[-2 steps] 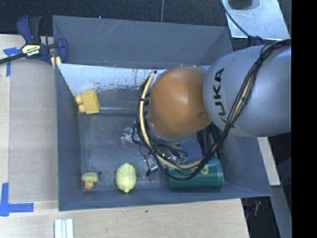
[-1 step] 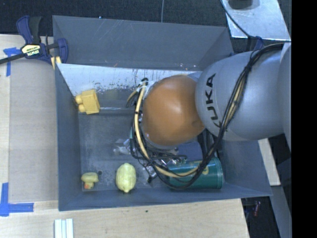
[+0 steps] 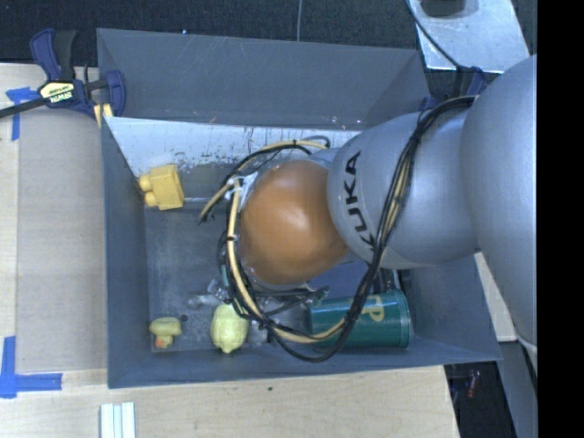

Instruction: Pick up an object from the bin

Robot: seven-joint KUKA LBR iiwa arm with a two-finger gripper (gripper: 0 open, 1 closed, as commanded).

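Arm enters the grey bin [image 3: 123, 272] from the right. Its orange wrist cover [image 3: 287, 222] and looped cables [image 3: 239, 272] hide most of the tool [image 3: 263, 301], so whether it is spread or pressed together cannot be told. The tool sits low by the front wall, between a yellow-green lemon-shaped fruit [image 3: 228, 328] (right flank partly behind cable) and a green can [image 3: 365, 322] lying on its side, crossed by cables. A small yellow-green piece [image 3: 165, 331] lies front left. A yellow block toy [image 3: 161, 188] rests well apart near the back wall.
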